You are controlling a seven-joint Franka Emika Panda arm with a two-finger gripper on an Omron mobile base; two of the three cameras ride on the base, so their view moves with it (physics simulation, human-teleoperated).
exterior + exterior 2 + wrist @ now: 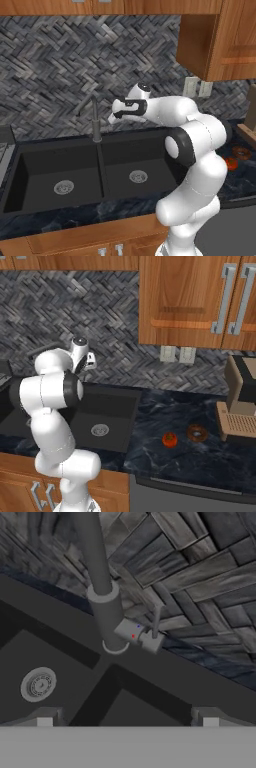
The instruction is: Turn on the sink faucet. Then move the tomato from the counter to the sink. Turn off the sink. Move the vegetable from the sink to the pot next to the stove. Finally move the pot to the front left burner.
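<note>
The dark grey sink faucet [95, 120] stands behind the divider of the black double sink [30, 170]. In the hand view its column [102, 587] rises just ahead, with the small lever handle [155, 624] to its right, upright. My gripper [114, 116] hovers open just right of the faucet, above the sink's rear rim, with nothing between its fingertips [45, 721]. No water shows at the spout. The red tomato [169, 439] lies on the dark counter right of the sink [115, 411]. The pot and the burner are out of view.
A brown doughnut-like ring [195, 432] lies beside the tomato. A tan coffee machine [240, 401] stands at the counter's far right. Wooden cabinets [185, 301] hang above, and wall sockets [174, 354] sit on the tiled backsplash.
</note>
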